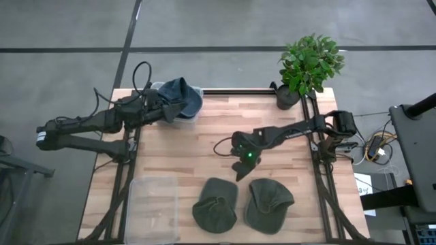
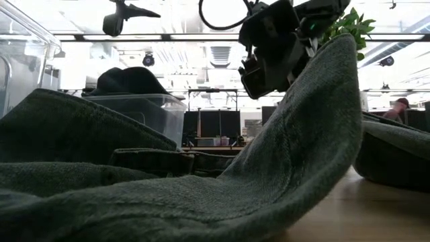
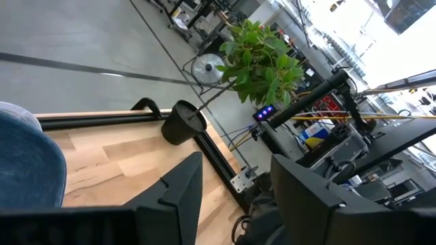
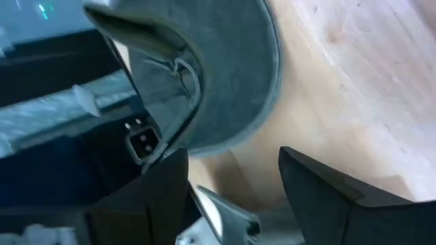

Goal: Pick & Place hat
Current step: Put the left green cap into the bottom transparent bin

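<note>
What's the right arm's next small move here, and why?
Probably lower the right gripper onto the left green hat. Its fingers are open and empty, just above that hat, while the left gripper is at the bin with the blue hat.

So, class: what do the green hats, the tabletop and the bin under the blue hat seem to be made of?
Green hats: soft matte fabric, probably brushed cotton; fuzzy, creased surface.
Tabletop: pale wood with a smooth finish; plank seams and grain show.
Bin under the blue hat: clear plastic; see-through walls.

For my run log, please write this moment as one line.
left gripper: open, beside blue denim hat on clear bin | right gripper: open, above two green fabric hats
</note>
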